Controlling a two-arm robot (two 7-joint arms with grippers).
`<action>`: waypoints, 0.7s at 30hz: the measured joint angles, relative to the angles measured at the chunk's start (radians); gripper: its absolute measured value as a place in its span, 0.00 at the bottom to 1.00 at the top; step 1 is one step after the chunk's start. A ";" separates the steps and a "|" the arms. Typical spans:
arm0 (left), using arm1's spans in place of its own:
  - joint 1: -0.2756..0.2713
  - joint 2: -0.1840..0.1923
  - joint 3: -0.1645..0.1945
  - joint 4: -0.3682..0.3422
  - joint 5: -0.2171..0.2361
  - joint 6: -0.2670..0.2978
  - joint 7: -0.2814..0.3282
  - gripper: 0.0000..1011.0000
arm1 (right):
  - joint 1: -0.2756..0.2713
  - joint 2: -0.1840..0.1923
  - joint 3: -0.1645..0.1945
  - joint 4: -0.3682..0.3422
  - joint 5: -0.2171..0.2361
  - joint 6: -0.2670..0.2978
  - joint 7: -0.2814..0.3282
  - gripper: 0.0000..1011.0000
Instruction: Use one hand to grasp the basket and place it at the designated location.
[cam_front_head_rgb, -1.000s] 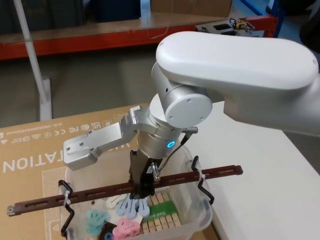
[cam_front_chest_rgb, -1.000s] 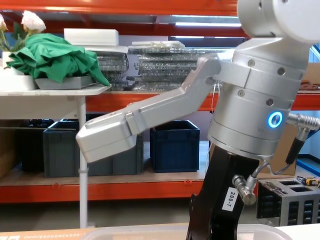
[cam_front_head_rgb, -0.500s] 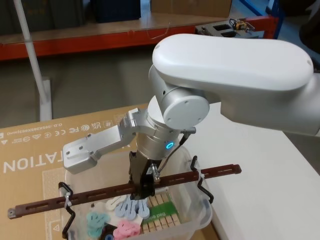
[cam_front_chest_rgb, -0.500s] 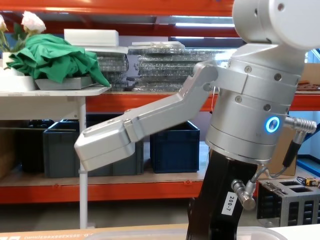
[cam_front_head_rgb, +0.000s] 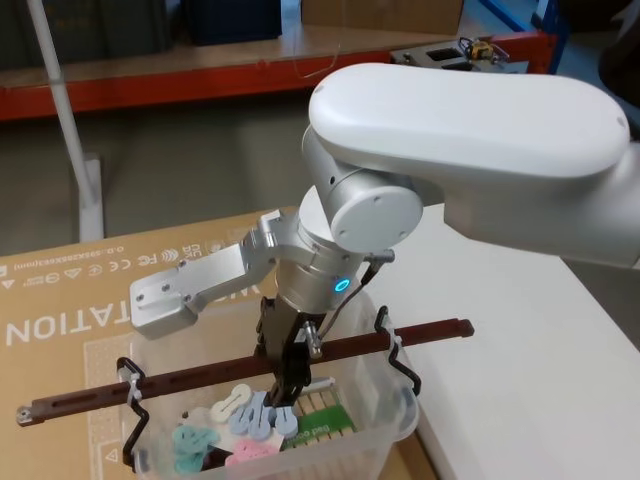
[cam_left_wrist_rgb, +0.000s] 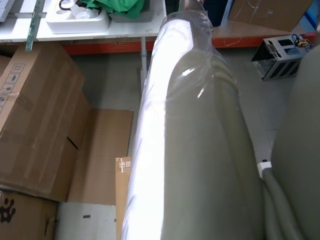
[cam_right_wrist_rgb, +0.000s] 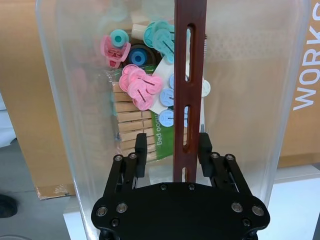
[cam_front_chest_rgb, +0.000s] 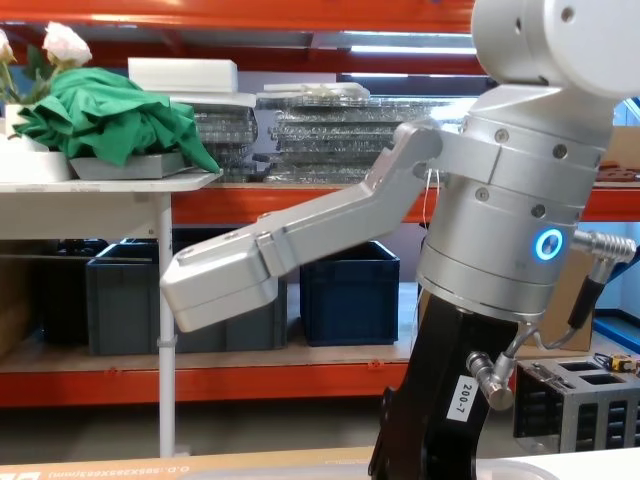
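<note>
Reads "200-7" on the small white label (cam_front_chest_rgb: 466, 393) of the black right gripper (cam_right_wrist_rgb: 172, 145). Stands wide astride the flat, slotted reddish-brown handle (cam_right_wrist_rgb: 199, 75), one finger (cam_right_wrist_rgb: 204, 147) against it. At the near edge of cardboard (cam_front_head_rgb: 60, 300) printed "ATION": translucent round-rimmed basket (cam_front_head_rgb: 375, 455), green "peg" pack (cam_right_wrist_rgb: 162, 134) inside.

- "200-7": white label (cam_front_chest_rgb: 467, 396) on right gripper (cam_right_wrist_rgb: 171, 149)
- "ATION", big white letters: cardboard (cam_front_head_rgb: 70, 300) left of basket (cam_front_head_rgb: 402, 425)
- "O.D.:585X385X665(mm)", upside down: same cardboard, beyond basket
- "WORKS": cardboard beside basket
- "oo peg": green packet (cam_right_wrist_rgb: 163, 134) inside basket
</note>
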 joint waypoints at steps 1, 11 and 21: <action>0.000 0.000 0.000 0.000 0.000 0.000 0.000 0.00 | 0.000 0.000 0.000 0.000 0.000 0.000 0.000 0.58; 0.000 0.000 0.000 0.000 0.000 0.000 0.000 0.00 | 0.004 0.010 0.009 -0.004 0.000 0.006 -0.001 0.88; 0.000 0.000 0.000 0.000 0.000 0.000 0.000 0.00 | 0.010 0.029 0.026 -0.020 0.004 0.010 -0.003 0.99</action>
